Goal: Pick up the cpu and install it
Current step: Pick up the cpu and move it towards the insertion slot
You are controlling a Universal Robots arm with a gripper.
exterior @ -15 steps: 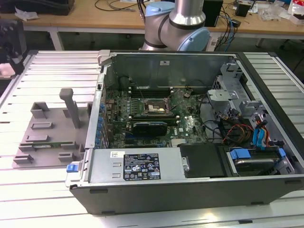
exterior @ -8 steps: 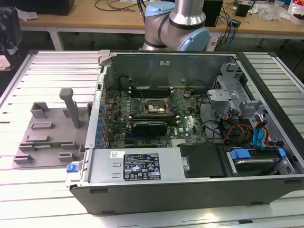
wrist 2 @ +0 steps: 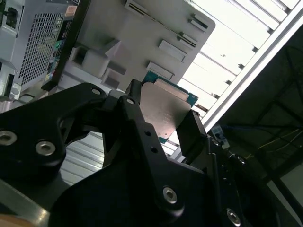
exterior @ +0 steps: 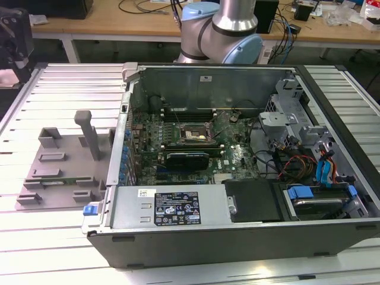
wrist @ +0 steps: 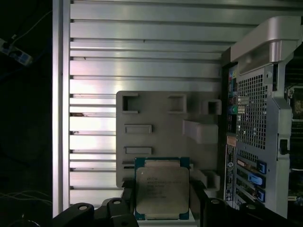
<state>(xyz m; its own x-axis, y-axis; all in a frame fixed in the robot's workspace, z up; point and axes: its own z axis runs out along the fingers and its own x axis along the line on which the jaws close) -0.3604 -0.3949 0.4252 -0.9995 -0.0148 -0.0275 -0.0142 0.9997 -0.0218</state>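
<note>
a slatted aluminium table (exterior: 59,237) spreads across most of the exterior view, its pale ribs catching bright light from above. along the top edge of the exterior view runs a wooden workbench (exterior: 119,25) on white legs (exterior: 72,48), with loose cables (exterior: 139,7) and a dark box (exterior: 59,7) on it. the space under the bench lies in shadow.

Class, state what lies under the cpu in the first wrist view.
The grey holder tray on the slatted table; the cpu, gripped by the hand, hides the tray's part beneath it.
</note>
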